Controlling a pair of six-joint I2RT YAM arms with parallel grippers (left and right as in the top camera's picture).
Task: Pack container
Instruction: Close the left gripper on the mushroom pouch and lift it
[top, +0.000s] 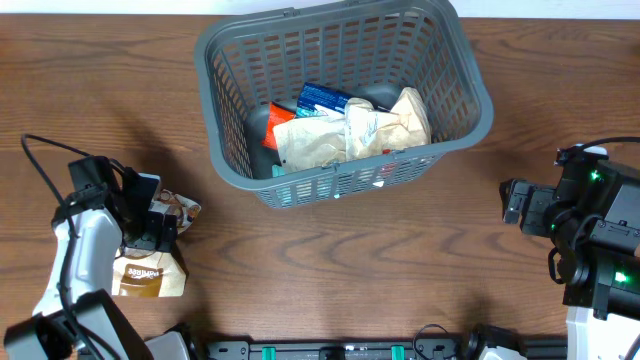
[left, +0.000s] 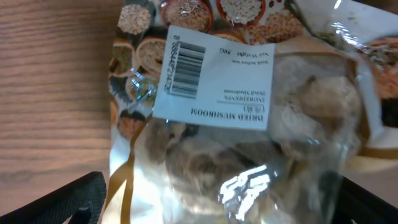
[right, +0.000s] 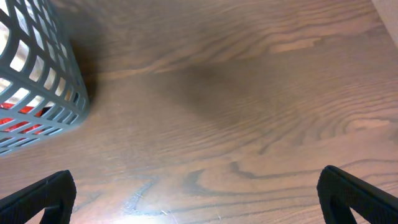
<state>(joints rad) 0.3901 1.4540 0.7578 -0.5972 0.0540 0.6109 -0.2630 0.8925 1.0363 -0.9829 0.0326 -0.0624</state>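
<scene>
From overhead, we see the container (top: 340, 182) at the far middle of the wooden table (top: 400, 260) with snack packs (top: 350, 135) heaped inside, while the left gripper (top: 160, 225) hangs over a mushroom pack (top: 150, 275) at the near left and the right gripper (top: 512, 200) sits well apart at the right edge. At the left wrist, the pack's white label (left: 214, 78) reads "DRIED MUSHROOM", and one dark finger (left: 74, 199) shows in the lower-left corner, jaws spread wide. At the right wrist, both fingers (right: 37, 199) stand wide apart above the wood grain, a corner of the container at upper left.
</scene>
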